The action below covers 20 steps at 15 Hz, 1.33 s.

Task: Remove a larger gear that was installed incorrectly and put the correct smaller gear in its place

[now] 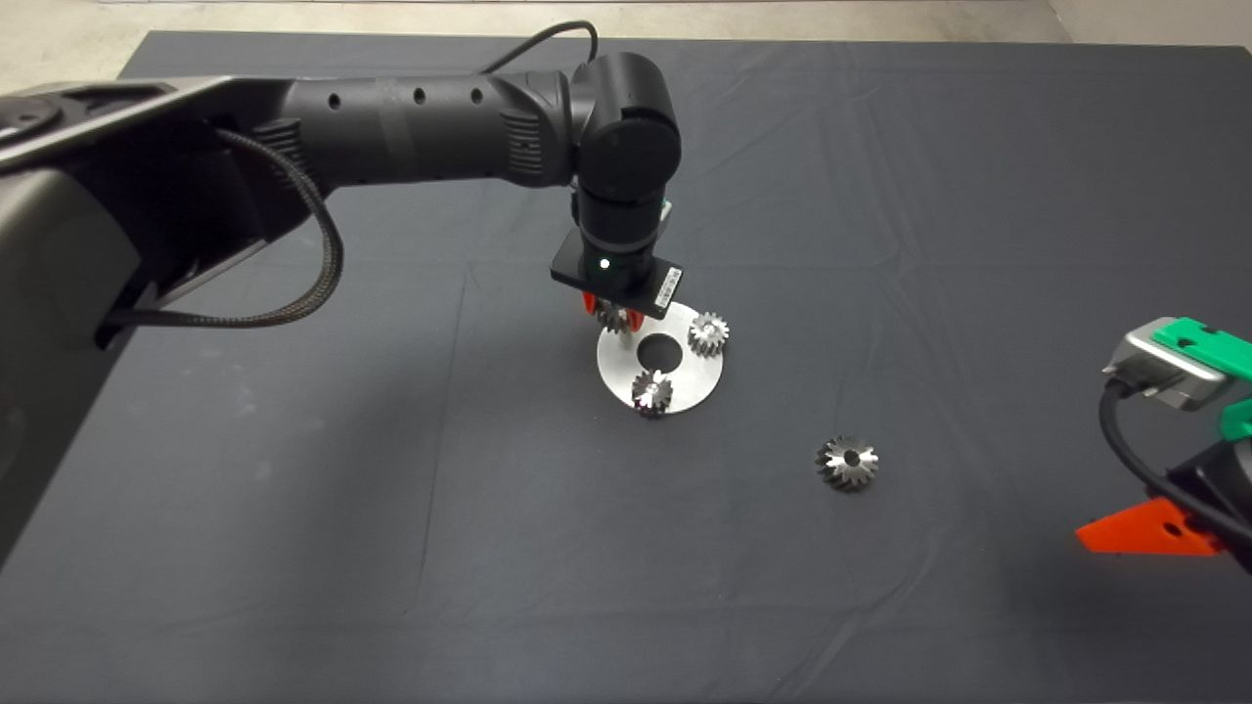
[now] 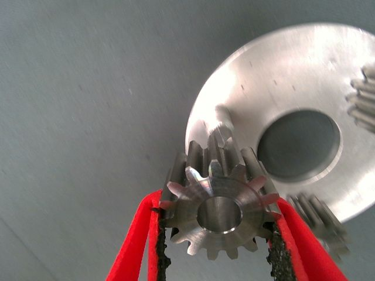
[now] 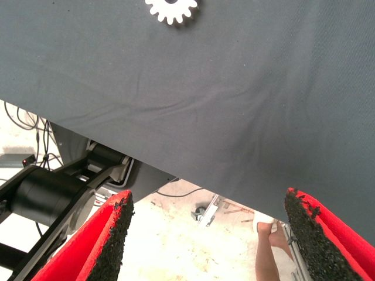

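While my left gripper (image 2: 220, 234) clamped smaller gear (image 2: 220, 213) above disc's (image 1: 611, 376) pin (image 2: 222, 120), next needed aligned lowering; right gripper (image 3: 208, 234) parked apart.

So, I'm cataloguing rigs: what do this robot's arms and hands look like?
Left arm: black, tubular, with a braided black cable. Right hand: green body, silver block, black cable. Its red fingers are wedge-shaped with rough black pads.

- smaller gear (image 1: 614, 318) mostly hidden under left end effector (image 1: 611, 313) in head view
- larger gear (image 3: 171, 9) cut by right wrist picture's edge
- right end effector (image 1: 1154, 528) cropped at head view's edge
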Each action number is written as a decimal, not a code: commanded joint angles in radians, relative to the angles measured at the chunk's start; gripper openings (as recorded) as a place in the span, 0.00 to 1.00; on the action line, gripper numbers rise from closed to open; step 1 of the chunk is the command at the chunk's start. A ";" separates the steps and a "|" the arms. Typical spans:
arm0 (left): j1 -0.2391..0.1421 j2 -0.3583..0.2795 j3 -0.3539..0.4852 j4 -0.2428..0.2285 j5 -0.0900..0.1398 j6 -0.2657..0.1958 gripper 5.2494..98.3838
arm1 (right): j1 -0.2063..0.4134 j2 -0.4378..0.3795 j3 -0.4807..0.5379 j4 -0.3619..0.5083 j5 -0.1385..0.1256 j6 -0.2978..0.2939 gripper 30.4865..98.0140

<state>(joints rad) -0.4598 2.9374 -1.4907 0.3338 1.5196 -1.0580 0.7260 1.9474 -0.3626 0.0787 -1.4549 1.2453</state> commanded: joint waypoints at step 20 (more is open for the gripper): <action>0.023 0.013 -0.080 0.086 -0.071 0.035 0.29 | 0.018 -0.003 0.005 0.036 0.002 -0.003 0.56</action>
<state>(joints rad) -0.4102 2.9500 -1.5696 0.3866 1.4374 -1.0309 0.7260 1.9472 -0.3617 0.0798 -1.4547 1.2449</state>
